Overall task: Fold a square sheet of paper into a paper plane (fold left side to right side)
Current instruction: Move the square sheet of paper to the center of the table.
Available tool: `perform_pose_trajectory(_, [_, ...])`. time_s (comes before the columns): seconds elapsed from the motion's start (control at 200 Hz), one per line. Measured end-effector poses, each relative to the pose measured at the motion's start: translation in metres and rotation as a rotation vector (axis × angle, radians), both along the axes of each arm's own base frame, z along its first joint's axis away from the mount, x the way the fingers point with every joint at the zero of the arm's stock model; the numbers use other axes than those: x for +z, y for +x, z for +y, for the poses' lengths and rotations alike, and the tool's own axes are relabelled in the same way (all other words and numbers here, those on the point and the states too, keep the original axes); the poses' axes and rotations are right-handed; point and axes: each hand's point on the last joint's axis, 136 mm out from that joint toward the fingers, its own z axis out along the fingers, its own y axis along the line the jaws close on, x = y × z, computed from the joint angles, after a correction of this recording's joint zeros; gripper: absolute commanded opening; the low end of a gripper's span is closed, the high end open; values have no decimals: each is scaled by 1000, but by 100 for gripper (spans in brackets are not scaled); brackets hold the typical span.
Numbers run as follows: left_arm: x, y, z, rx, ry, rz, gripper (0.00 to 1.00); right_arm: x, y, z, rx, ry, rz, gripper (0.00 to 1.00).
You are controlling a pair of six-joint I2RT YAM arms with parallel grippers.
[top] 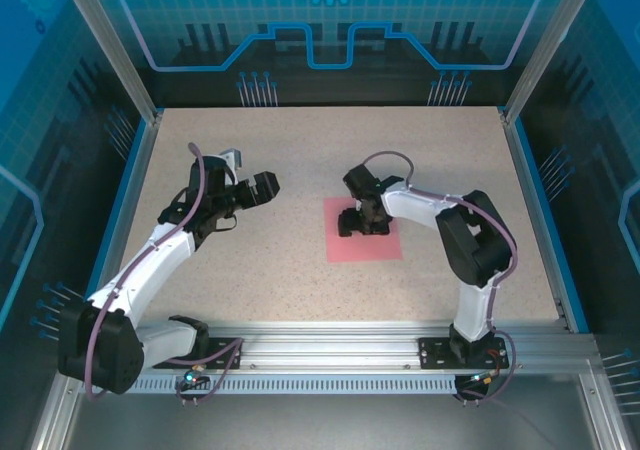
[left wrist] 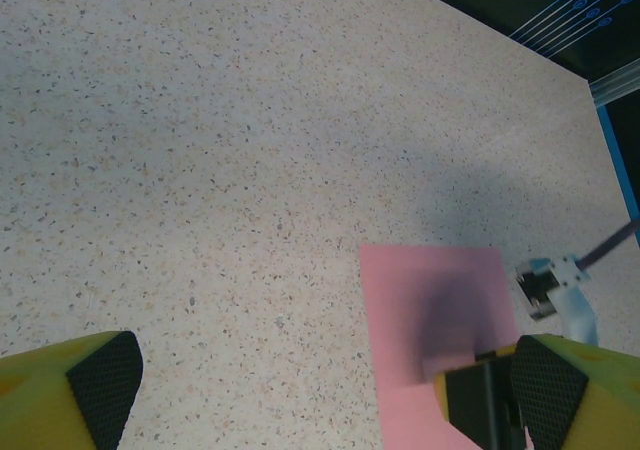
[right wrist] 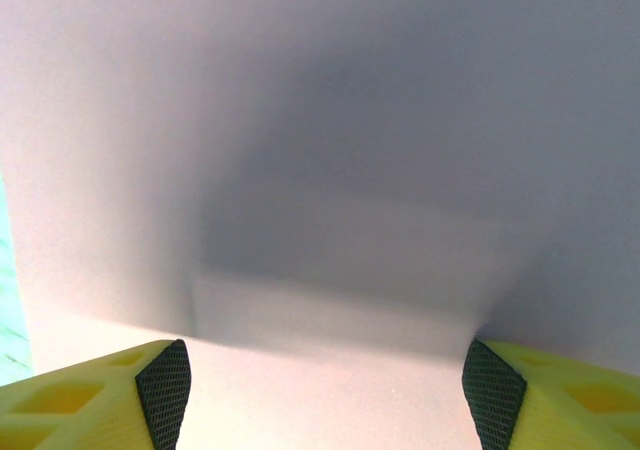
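1. Position check at far left: found left gripper (top: 262,187) spread wide, holding nothing, hanging above speckled table (top: 290,290), well apart from the pink paper.
2. Found square sheet of paper (top: 365,250) lying flat just right of table centre, no crease visible, so judged the left-to-right fold not yet made.
3. Found right gripper (top: 364,225) down on the sheet's far middle, jaws parted and clamped on nothing; seen from its wrist, pads (right wrist: 165,390) straddled plain pink surface.
4. Judged step in hand as pinning the sheet ahead of lifting its left edge.
5. Called for light pressure from the right side, away from the fold line, a low approach under the left edge, and edges matched squarely before any creasing.
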Motion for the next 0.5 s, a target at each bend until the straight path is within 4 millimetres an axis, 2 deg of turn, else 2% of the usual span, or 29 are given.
perform_pose_trajectory(0.135, [0,1,-2,-6,-9,20,99,4,18,20,-8,64,-24,77])
perform_pose_trajectory(0.305, [-10,8,-20,-67,-69,86,96,8,20,28,11,92,-39,83])
perform_pose_trajectory(0.39, [-21,12,-34,-116,-115,148,90,21,23,26,27,87,-78,89])
perform_pose_trajectory(0.5, [-42,15,-56,-186,-162,238,85,47,30,18,51,69,-159,92])
